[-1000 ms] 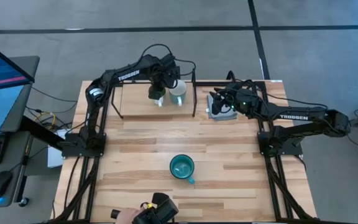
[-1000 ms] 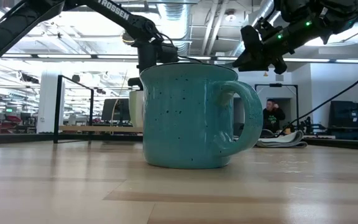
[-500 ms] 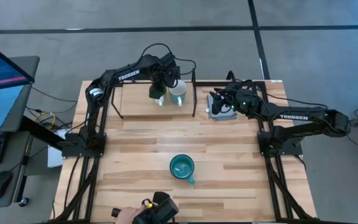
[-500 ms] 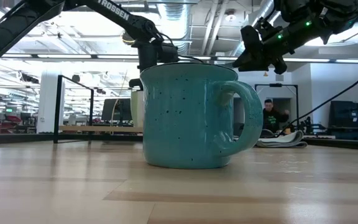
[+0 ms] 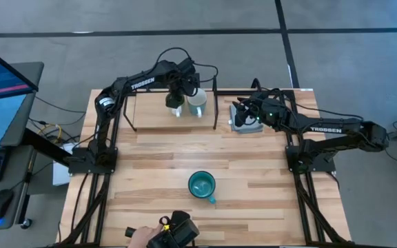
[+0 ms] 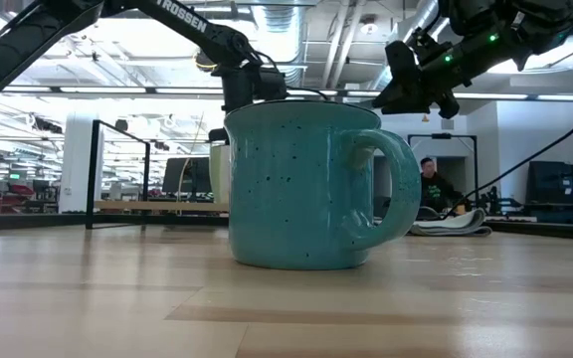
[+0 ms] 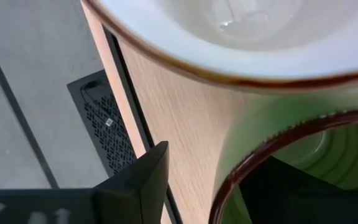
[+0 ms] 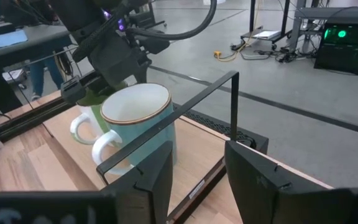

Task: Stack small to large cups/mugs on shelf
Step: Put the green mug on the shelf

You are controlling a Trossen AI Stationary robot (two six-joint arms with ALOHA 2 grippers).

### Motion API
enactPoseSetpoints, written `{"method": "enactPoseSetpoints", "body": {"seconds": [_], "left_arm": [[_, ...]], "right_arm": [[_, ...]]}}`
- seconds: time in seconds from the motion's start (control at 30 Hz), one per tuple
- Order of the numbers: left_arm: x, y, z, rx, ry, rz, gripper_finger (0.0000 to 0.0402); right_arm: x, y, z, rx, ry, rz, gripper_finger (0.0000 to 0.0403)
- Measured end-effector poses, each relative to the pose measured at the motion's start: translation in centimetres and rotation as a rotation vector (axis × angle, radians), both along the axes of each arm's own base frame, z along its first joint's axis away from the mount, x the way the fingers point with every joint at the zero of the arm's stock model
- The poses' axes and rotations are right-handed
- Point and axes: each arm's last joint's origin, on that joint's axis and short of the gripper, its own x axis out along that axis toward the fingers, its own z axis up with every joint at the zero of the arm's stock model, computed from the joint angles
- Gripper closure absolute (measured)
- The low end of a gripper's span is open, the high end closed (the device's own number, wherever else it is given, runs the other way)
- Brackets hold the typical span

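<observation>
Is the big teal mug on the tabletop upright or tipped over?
Upright: the speckled teal mug stands on its base, handle sideways, its open mouth facing up.

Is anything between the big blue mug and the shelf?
Nothing visible: bare tabletop lies between the teal mug and the shelf. The left claw is at the smaller mugs there; right claw waits aside.

Light: you had bright, even overhead room lighting | Shadows: soft, faint | Focus: your left wrist view was blurred on the green mug [image 7: 272,155] rim | Glare: ceiling lamps blown out in low view
</observation>
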Motion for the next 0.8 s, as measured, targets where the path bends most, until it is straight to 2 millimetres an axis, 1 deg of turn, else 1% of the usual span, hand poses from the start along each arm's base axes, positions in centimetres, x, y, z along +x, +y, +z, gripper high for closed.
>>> {"method": "enactPoseSetpoints", "body": {"seconds": [0.2,0.33,0.8], "left_arm": [[0.04,0.03,0.01,0.006,0.000,-0.012,0.0232],[0.17,0.21,0.09,0.039,-0.001,-0.024,0.0232],[0.28,-0.12,0.05,0.028,0.005,-0.029,0.0232]], "right_arm": [[0.00,0.00,0.00,0.000,0.000,0.000,0.0236],[0.00,0.00,0.00,0.001,0.000,0.000,0.0236],[0.00,0.00,0.00,0.001,-0.001,0.000,0.0236]]}}
